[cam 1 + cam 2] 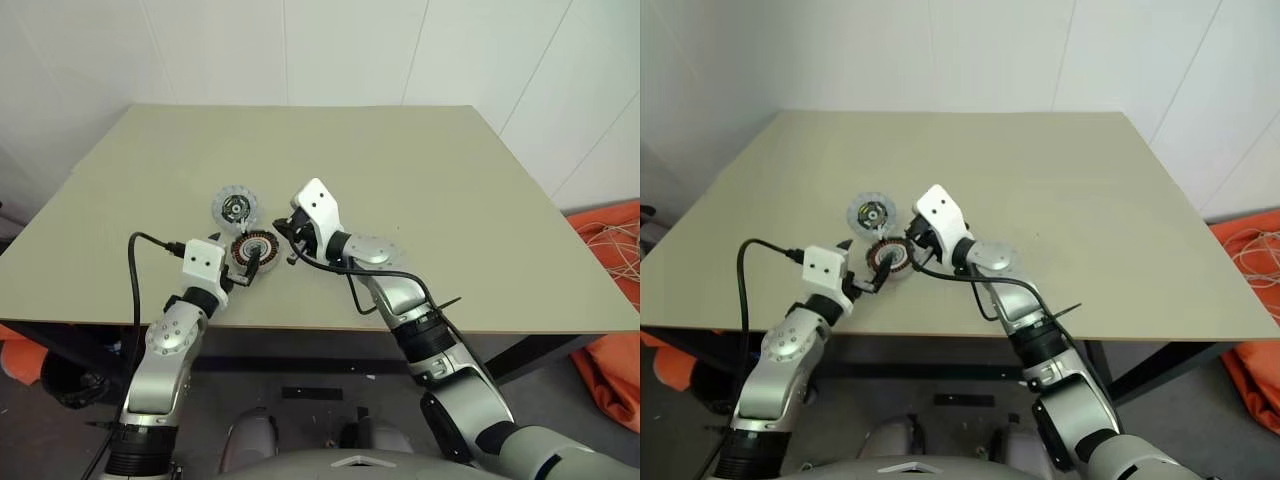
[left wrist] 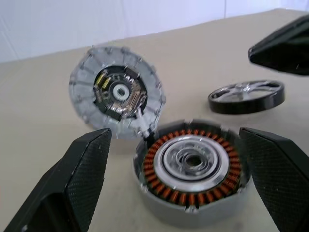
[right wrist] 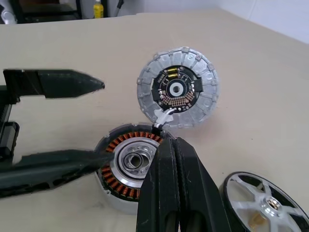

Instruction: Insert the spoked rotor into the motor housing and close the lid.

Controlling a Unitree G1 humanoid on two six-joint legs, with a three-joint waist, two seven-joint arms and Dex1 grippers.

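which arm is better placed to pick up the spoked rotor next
Probably right. The right gripper, shut and empty, is beside the spoked rotor. The left gripper stands open by the motor housing.

My shut right gripper [image 3: 175, 145] covers the near right part of the motor housing [image 3: 126, 166]. The spoked rotor [image 3: 263, 205], just right of it, is cut off by the picture's edge.

No legible text, label, brand, number or sign is showing on any surface. The circuit board at the centre of the lid [image 3: 176, 90] is carrying only fine markings, too small to be read.
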